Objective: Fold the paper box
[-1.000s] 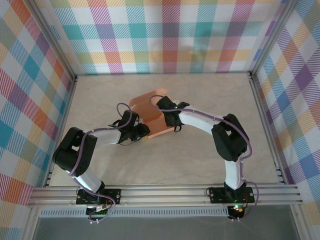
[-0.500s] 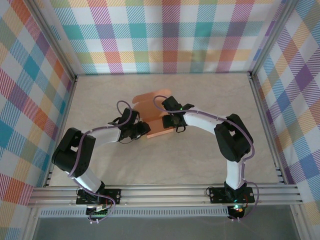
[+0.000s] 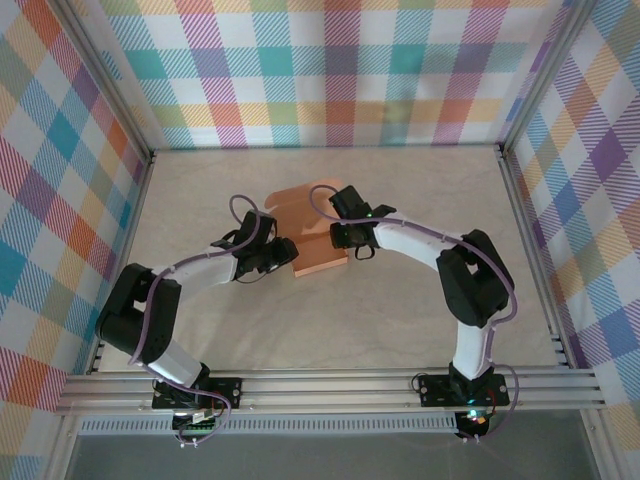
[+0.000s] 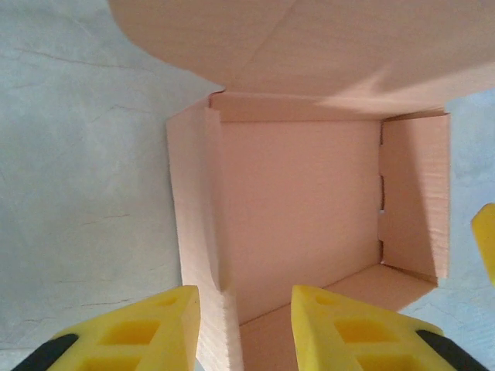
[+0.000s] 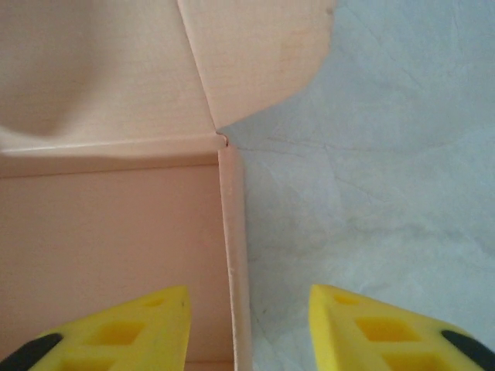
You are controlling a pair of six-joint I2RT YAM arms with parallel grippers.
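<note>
Salmon paper box [image 4: 302, 201] between bent arms; left tool [image 4: 241, 301] and right tool [image 5: 247, 300] released (each straddling a wall).

Robotics lab test cell, by the look. Boxed in by aluminium frame rails [image 3: 330, 383] and plaid cloth walls [image 3: 340, 70]. Left arm [image 3: 200, 268] and right arm [image 3: 410, 238] bolted at the near edge of a pale marbled tabletop [image 3: 400, 320].

Cam setup: one overhead, two wrist close-ups.
Top external looks down from the near edge over the whole table [image 3: 200, 200]; both wrist cams face down, close in, sharing the paper box [image 4: 302, 209] floor.
</note>
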